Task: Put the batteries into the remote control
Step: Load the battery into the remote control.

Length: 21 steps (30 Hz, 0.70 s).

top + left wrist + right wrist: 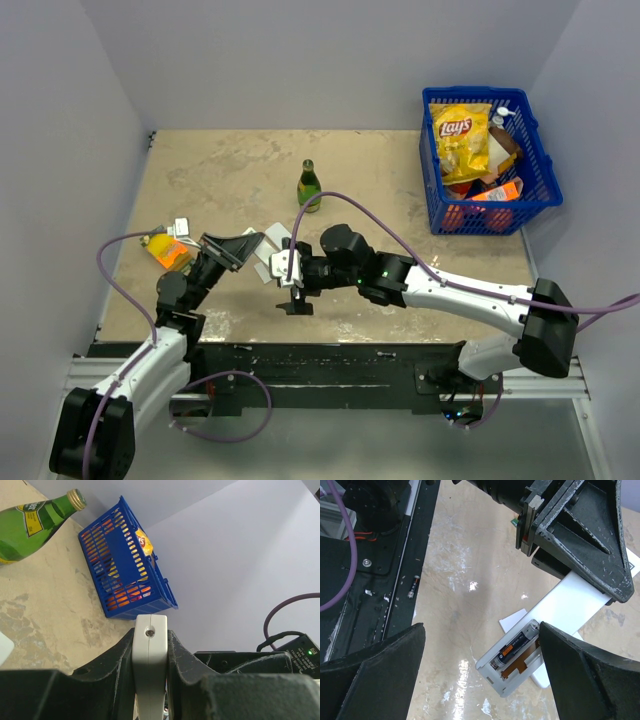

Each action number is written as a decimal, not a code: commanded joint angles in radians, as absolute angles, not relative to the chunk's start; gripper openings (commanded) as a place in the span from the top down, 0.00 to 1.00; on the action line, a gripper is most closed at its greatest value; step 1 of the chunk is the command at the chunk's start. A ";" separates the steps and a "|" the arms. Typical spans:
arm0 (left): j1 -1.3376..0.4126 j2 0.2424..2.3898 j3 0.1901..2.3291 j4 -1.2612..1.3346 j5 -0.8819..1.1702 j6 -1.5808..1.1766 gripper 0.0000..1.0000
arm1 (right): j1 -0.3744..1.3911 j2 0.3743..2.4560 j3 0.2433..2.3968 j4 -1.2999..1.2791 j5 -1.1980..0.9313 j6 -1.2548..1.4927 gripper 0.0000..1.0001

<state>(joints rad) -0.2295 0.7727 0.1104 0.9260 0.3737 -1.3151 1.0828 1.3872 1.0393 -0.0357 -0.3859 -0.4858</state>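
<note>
Left hand [150, 636] clamps remote control [575, 602] | beige mottled table [400, 180] (white walls [300, 60])

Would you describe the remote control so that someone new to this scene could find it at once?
Over the tan table, find the left gripper: the white bar clamped in it is the remote control. Unlike the flat white pieces beneath, its back is open, showing one dark battery inside.

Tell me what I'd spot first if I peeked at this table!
Probably the blue basket at the far right corner, with a yellow chip bag inside. Then the green bottle standing mid-table, and near the front the left gripper clamping a white remote with one battery in its open back.
</note>
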 commanded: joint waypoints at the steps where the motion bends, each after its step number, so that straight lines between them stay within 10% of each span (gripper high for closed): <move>1: -0.241 0.764 0.161 1.029 0.468 -1.328 1.00 | 1.078 1.365 1.083 0.064 -0.341 -0.492 0.02; 21: -0.242 0.758 0.155 1.039 0.489 -1.342 1.00 | 1.080 1.379 1.095 0.156 -0.301 -0.483 0.02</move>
